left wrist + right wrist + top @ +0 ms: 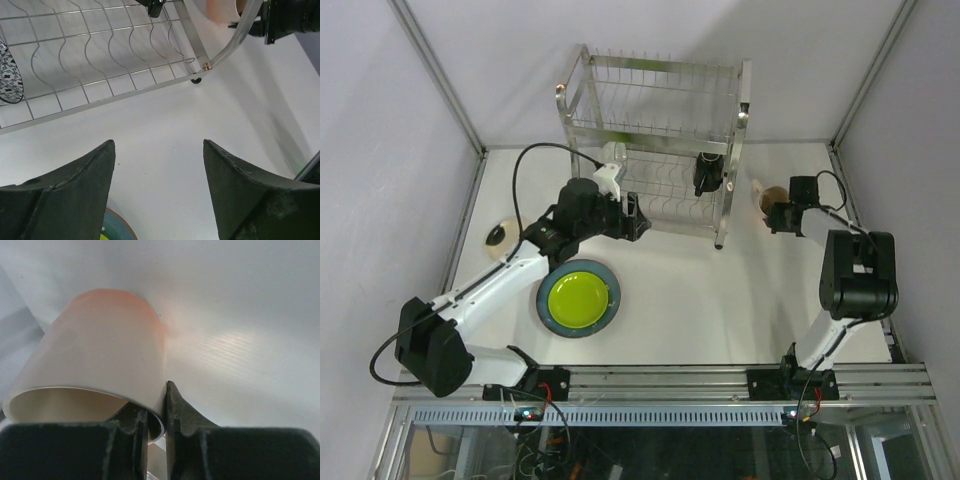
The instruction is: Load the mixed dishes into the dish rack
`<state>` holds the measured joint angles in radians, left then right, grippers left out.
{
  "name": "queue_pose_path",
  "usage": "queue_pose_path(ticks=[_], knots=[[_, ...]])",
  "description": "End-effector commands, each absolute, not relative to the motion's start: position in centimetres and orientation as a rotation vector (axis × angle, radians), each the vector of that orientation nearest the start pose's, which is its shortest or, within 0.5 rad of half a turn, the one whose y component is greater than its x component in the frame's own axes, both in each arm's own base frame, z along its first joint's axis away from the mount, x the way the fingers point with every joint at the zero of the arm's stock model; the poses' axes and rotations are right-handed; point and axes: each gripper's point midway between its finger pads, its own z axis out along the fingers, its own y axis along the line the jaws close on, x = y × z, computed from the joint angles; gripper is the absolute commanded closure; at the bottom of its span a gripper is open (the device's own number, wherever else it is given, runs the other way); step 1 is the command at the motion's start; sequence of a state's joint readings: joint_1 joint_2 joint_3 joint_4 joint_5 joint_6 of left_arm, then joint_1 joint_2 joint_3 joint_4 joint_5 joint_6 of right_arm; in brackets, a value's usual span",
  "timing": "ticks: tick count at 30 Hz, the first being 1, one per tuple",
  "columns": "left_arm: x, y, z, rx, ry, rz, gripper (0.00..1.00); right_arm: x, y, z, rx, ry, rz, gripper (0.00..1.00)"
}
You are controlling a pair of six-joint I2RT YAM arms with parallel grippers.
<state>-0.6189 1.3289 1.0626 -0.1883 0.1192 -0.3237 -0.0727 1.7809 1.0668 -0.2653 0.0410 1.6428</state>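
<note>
Right of the dish rack [650, 100], the right jaws pinch the pink mug [100, 350] at its rim; left jaws gape.

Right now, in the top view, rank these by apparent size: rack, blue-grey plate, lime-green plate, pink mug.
1. rack, by far the largest
2. blue-grey plate
3. lime-green plate, lying on the blue-grey one with that plate's rim showing all round
4. pink mug, partly hidden but clearly the smallest
</note>
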Motion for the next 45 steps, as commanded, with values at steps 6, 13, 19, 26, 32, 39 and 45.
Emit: queue_pose_path(ticks=[6, 13, 19, 26, 32, 39, 45], knots=[[28.8, -28.6, 28.5, 0.416, 1.970, -0.970, 0.25, 41.6, -0.8, 14.4, -2.238, -2.965, -1.085, 1.00], [24.0, -29.3, 29.6, 0.472, 1.970, -1.220, 0.24, 37.9, 0.1, 21.0, -1.781, -3.419, -1.434, 1.00], [20.7, -29.3, 30.7, 0.450, 1.928, -1.414, 0.22, 34.5, 2.4, 24.8, -1.324, -3.641, -1.696, 1.00], [17.8, -29.7, 31.6, 0.428, 1.916, -1.646, 0.20, 30.4, 6.4, 28.8, -0.773, -3.713, -2.094, 1.00], [16.0, -29.8, 33.4, 0.423, 1.852, -1.807, 0.18, 26.3, 11.7, 31.0, -0.006, -3.694, -2.323, 1.00], [14.7, -29.9, 34.7, 0.335, 1.831, -2.015, 0.17, 23.7, 16.6, 31.4, 0.452, -3.582, -2.433, 1.00], [14.0, -30.1, 34.2, 0.291, 1.880, -2.065, 0.17, 22.8, 20.2, 32.0, 0.655, -3.476, -2.543, 1.00]])
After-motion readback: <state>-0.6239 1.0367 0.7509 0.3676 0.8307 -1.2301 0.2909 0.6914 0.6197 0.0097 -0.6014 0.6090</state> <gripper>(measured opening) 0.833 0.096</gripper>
